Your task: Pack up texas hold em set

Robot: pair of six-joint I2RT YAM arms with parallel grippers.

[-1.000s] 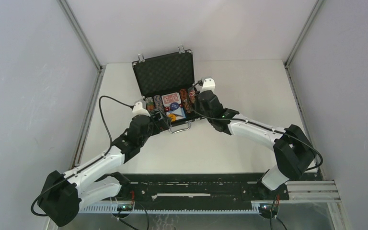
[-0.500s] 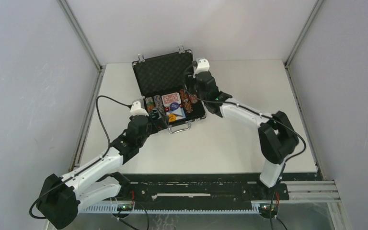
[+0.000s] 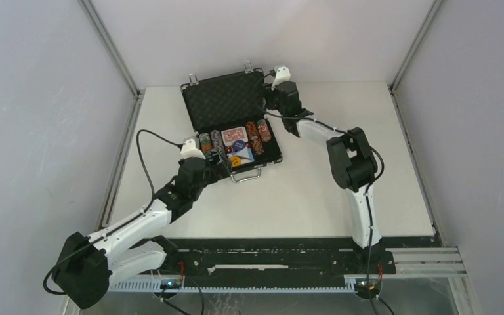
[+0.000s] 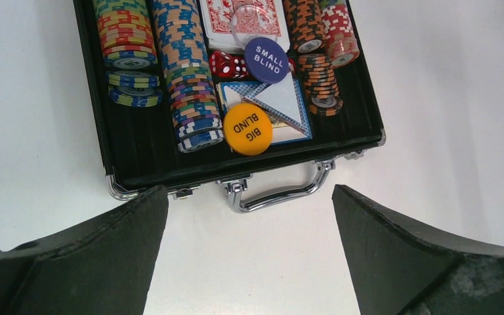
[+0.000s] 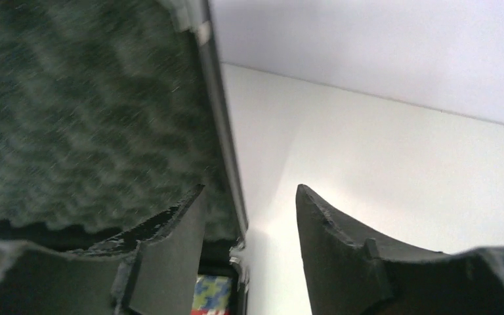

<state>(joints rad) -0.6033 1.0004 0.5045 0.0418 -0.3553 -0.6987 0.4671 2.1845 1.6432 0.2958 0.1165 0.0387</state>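
I see the black briefcase (image 3: pixel 270 159) open toward 12 o'clock on the table (image 3: pixel 289 203), its foam lid (image 3: pixel 224 102) upright. My left gripper (image 4: pixel 249 193) hovers at the case's 7 o'clock corner, fully released, with the silver handle (image 4: pixel 282 193) showing between its fingers. My right gripper (image 5: pixel 249 190) is at the lid's 2 o'clock corner, fingers parted astride the lid's right rim, not pinching it. Inside lie striped poker chips (image 4: pixel 184 85), red dice (image 4: pixel 228 64), both card decks, and the BIG BLIND button (image 4: pixel 247 128).
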